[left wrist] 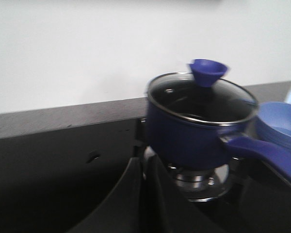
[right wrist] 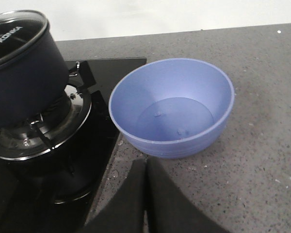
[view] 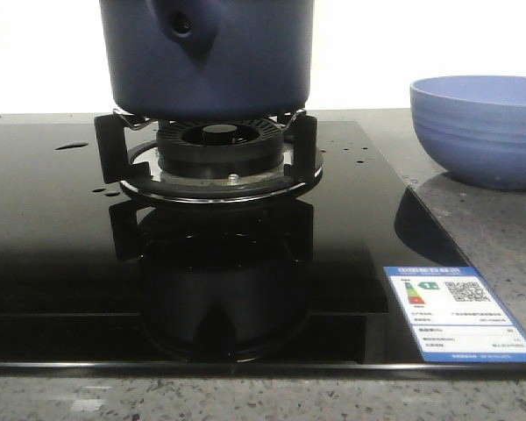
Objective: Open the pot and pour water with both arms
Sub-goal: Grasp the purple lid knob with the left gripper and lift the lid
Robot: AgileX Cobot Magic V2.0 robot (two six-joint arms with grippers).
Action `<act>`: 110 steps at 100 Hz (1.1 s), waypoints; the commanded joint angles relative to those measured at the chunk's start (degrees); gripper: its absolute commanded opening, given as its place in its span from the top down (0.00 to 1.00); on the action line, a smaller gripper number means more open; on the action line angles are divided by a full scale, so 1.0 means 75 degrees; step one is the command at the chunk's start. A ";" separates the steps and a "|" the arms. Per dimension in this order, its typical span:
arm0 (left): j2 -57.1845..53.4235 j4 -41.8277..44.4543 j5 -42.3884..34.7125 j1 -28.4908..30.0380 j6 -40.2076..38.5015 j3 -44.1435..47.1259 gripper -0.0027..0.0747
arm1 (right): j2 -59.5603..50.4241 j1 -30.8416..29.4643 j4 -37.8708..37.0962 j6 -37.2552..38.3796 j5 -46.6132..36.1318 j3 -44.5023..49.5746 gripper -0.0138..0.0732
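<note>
The dark navy-blue pot (view: pixel 207 54) stands on the gas burner (view: pixel 219 153) of the black glass hob, its handle socket facing the front camera. In the left wrist view the pot (left wrist: pixel 184 133) wears a glass lid (left wrist: pixel 201 99) with a blue cone knob (left wrist: pixel 207 71), and its blue handle (left wrist: pixel 266 155) sticks out. The pot also shows in the right wrist view (right wrist: pixel 22 77). My left gripper (left wrist: pixel 143 162) is shut and empty, short of the pot. My right gripper (right wrist: pixel 146 162) is shut and empty, just short of the periwinkle bowl (right wrist: pixel 172 107). Small water drops (view: pixel 70 146) lie on the hob.
The periwinkle ribbed bowl (view: pixel 478 127) sits on the grey speckled counter (view: pixel 491 228) right of the hob. A blue energy label (view: pixel 460 314) is stuck on the hob's front right corner. A white wall stands behind. Neither arm shows in the front view.
</note>
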 commanded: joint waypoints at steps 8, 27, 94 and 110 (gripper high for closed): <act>0.0521 -0.0884 -0.0542 -0.0578 0.0830 -0.0413 0.92 | 0.0281 0.0138 0.0109 -0.0338 -0.0437 -0.0531 0.83; 0.1307 -0.2340 -0.0595 -0.1038 0.2101 -0.0551 0.54 | 0.0331 0.0138 0.0115 -0.0338 -0.0414 -0.0703 0.33; 0.5218 -0.5461 -0.0418 -0.1279 0.5554 -0.2247 0.37 | 0.0331 0.0138 0.0178 -0.0338 -0.0323 -0.0703 0.26; 0.5940 -0.5780 -0.0338 -0.1279 0.6089 -0.2805 0.33 | 0.0331 0.0138 0.0178 -0.0338 -0.0215 -0.0703 0.26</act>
